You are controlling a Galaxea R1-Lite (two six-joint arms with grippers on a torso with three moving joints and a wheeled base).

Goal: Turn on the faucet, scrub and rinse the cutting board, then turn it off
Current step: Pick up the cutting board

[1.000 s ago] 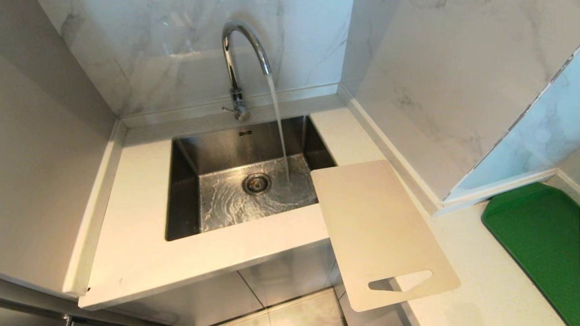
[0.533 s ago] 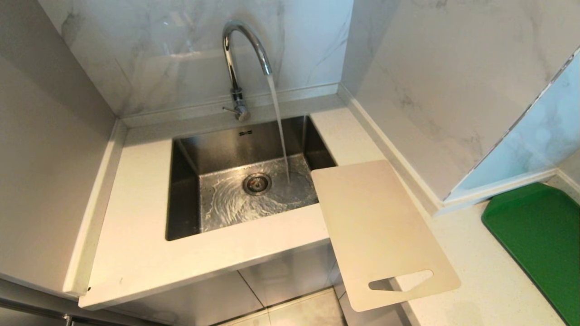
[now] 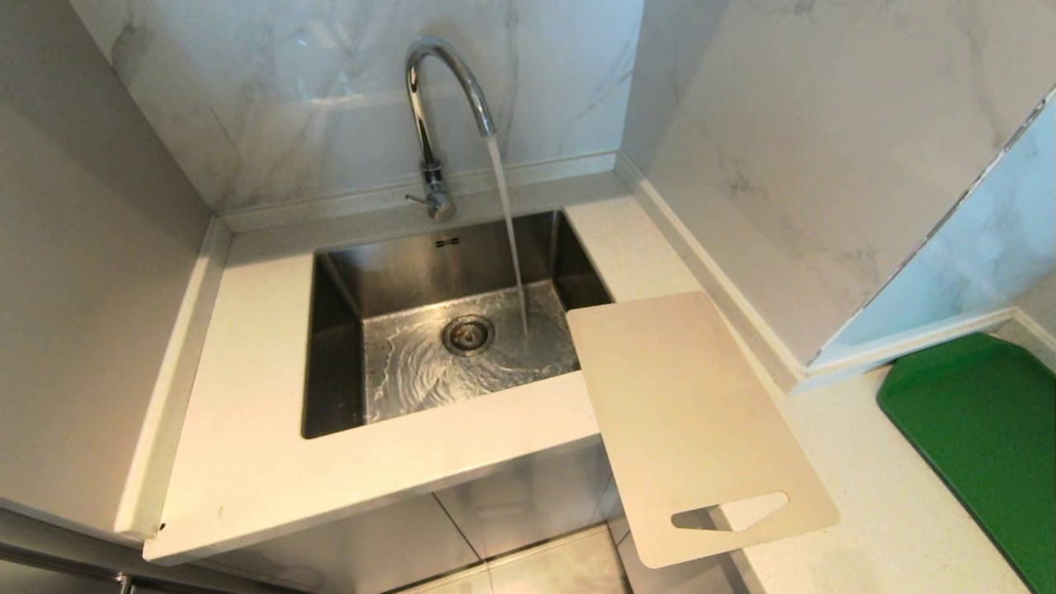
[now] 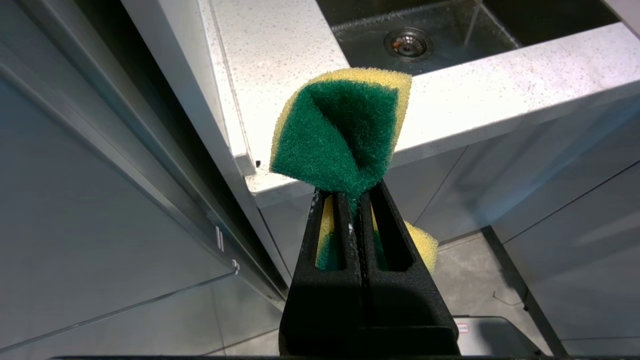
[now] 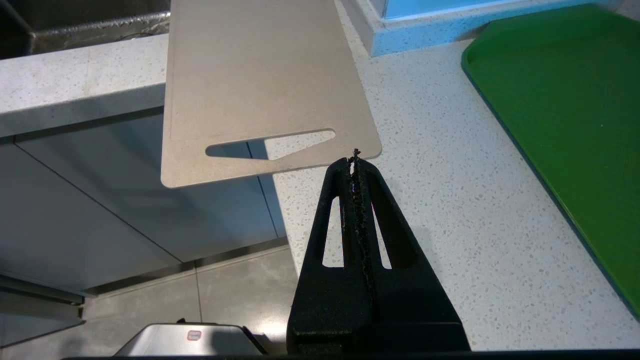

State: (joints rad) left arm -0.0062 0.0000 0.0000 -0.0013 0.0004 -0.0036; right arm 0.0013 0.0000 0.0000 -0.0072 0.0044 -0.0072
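The chrome faucet (image 3: 437,107) stands behind the sink (image 3: 330,346), and water streams from its spout onto the basin floor. The cream cutting board (image 3: 685,412) lies flat on the counter right of the sink, its handle-slot end jutting past the counter's front edge. In the right wrist view the cutting board (image 5: 260,85) lies just ahead of my right gripper (image 5: 354,162), which is shut and empty, well above the counter. My left gripper (image 4: 354,192) is shut on a folded green-and-yellow sponge (image 4: 340,130), held in front of and above the counter edge. Neither arm shows in the head view.
A green flat board (image 3: 982,429) lies at the far right of the counter, also seen as the green board (image 5: 565,110) beside my right gripper. Marble walls close in the back and right. A grey panel stands at the left. The tiled floor (image 3: 536,561) shows below.
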